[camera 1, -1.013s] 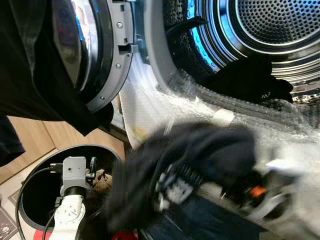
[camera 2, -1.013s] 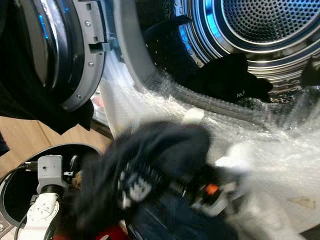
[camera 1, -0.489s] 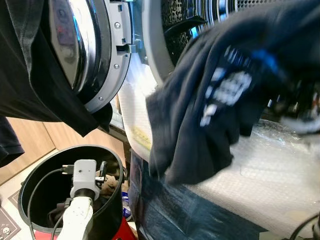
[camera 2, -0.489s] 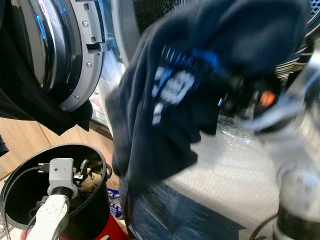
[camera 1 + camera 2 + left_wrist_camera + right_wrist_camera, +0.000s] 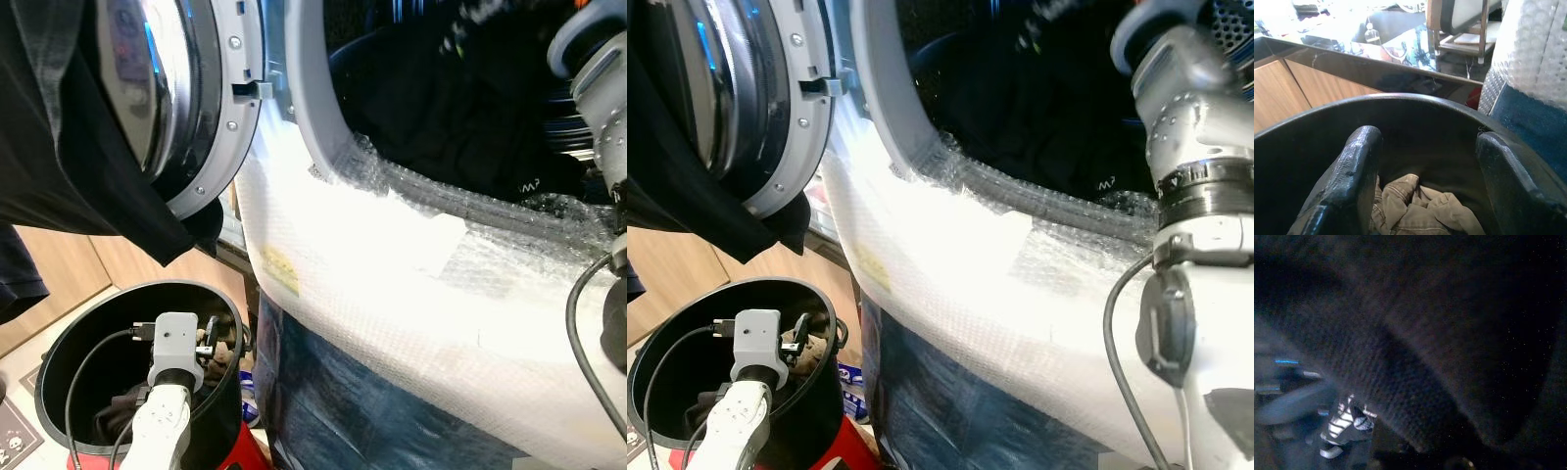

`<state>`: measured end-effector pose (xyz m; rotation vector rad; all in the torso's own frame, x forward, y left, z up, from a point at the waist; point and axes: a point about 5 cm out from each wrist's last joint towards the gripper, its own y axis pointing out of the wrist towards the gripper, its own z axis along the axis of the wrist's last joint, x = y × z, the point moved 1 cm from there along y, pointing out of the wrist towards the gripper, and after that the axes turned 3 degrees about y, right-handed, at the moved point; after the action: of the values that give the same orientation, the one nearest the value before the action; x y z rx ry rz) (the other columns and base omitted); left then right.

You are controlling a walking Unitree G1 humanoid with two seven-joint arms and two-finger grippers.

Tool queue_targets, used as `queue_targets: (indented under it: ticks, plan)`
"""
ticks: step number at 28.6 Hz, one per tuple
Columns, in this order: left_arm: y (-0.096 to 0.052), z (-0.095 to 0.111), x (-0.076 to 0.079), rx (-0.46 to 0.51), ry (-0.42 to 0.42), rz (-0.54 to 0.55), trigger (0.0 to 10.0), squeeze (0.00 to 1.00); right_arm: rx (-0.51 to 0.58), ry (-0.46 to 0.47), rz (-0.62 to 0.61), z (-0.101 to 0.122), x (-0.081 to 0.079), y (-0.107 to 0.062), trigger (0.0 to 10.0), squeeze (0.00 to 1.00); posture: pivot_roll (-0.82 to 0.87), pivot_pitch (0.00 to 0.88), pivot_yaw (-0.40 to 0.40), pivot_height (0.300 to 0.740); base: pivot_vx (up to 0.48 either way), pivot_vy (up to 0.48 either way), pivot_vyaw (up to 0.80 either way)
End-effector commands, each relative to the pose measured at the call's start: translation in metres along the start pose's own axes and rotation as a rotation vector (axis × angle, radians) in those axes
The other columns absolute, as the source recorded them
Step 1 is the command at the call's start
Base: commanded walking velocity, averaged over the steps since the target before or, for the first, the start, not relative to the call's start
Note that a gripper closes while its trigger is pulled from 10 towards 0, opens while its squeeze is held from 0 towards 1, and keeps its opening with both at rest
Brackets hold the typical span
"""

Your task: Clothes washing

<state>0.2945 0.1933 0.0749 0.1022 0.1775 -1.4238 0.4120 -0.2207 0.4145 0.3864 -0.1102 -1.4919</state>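
The washing machine's door [image 5: 191, 108] stands swung open to the left, and its drum mouth [image 5: 323, 147] holds a heap of dark clothes [image 5: 460, 108]. My right arm [image 5: 600, 93] reaches into the drum from the right, its gripper buried among the dark cloth. A dark garment with a small white print [image 5: 1347, 423] lies right against the lens in the right wrist view. My left gripper [image 5: 1427, 137] hangs open inside a black round bin [image 5: 59, 343], just above a crumpled khaki garment [image 5: 1420, 205].
White bubble wrap [image 5: 392, 274] covers the washer's front below the drum mouth, with blue sheeting [image 5: 343, 401] under it. A black garment [image 5: 59, 147] hangs over the open door. Wooden cabinets [image 5: 59, 284] stand behind the bin, which sits on something red [image 5: 250, 446].
My right arm has swung the dark printed garment up from beside the bin and into the drum. The left gripper stays in the bin.
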Motion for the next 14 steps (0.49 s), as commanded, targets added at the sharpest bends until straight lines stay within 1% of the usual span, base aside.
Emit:
queue_targets:
  ticks: [1, 2, 3, 4, 5, 6, 7, 9, 10, 12, 13, 14]
  plan:
    - [0.002, -0.003, 0.004, -0.023, -0.005, -0.010, 10.0, 0.00, 0.013, -0.033, -0.143, 0.006, 0.007, 0.002, 8.4, 0.00, -0.05, 0.000, -0.015, 0.740, 0.000, 0.000, 0.00]
    - [0.002, -0.004, 0.004, -0.026, -0.004, -0.014, 10.0, 0.00, -0.017, -0.031, -0.157, -0.002, 0.007, 0.003, 10.0, 0.00, -0.05, 0.000, -0.015, 0.740, 0.000, 0.000, 0.00]
    - [0.002, -0.004, 0.006, -0.030, -0.005, -0.021, 10.0, 0.00, -0.055, -0.029, -0.150, -0.012, 0.003, 0.004, 10.0, 0.00, -0.05, 0.000, -0.013, 0.740, 0.000, 0.000, 0.00]
    - [0.002, -0.005, 0.008, -0.038, -0.004, -0.036, 10.0, 0.00, -0.110, -0.039, -0.144, -0.028, -0.002, 0.005, 10.0, 0.00, -0.04, 0.000, -0.012, 0.740, 0.000, 0.000, 0.00]
    - [0.002, -0.005, 0.008, -0.038, -0.004, -0.036, 10.0, 0.00, -0.110, -0.039, -0.144, -0.028, -0.002, 0.005, 10.0, 0.00, -0.04, 0.000, -0.012, 0.740, 0.000, 0.000, 0.00]
    - [0.002, -0.006, 0.010, -0.046, 0.003, -0.049, 10.0, 0.00, -0.136, -0.063, -0.136, -0.036, -0.006, 0.005, 10.0, 0.00, -0.03, 0.000, -0.017, 0.740, 0.000, 0.000, 0.00]
    - [0.003, -0.005, 0.013, -0.042, 0.016, -0.062, 10.0, 0.00, -0.179, -0.069, -0.135, -0.049, -0.011, 0.005, 10.0, 0.00, -0.02, 0.000, -0.022, 0.740, 0.000, 0.000, 0.00]
    - [0.003, -0.003, 0.013, -0.037, 0.016, -0.062, 10.0, 0.00, -0.185, -0.066, -0.141, -0.051, -0.013, 0.005, 10.0, 0.00, -0.01, 0.000, -0.024, 0.740, 0.000, 0.000, 0.00]
    - [0.004, -0.001, 0.012, -0.028, 0.010, -0.056, 10.0, 0.00, -0.196, -0.086, -0.146, -0.053, -0.016, 0.006, 10.0, 0.13, -0.01, 0.000, -0.027, 0.740, 0.000, 0.000, 0.00]
    - [0.002, -0.001, 0.011, -0.029, 0.006, -0.054, 10.0, 0.00, -0.177, -0.100, -0.141, -0.048, -0.021, 0.008, 10.0, 1.00, -0.02, 0.000, -0.027, 0.740, 0.000, 0.000, 0.00]
    - [-0.001, -0.003, 0.011, -0.034, 0.017, -0.065, 10.0, 0.00, -0.155, -0.135, -0.153, -0.040, -0.020, 0.009, 10.0, 1.00, -0.01, 0.000, -0.028, 0.740, 0.000, 0.000, 0.00]
    - [-0.001, -0.004, 0.011, -0.035, 0.019, -0.067, 10.0, 0.00, -0.149, -0.148, -0.158, -0.038, -0.019, 0.009, 10.0, 1.00, -0.01, 0.000, -0.028, 0.740, 0.000, 0.000, 0.00]
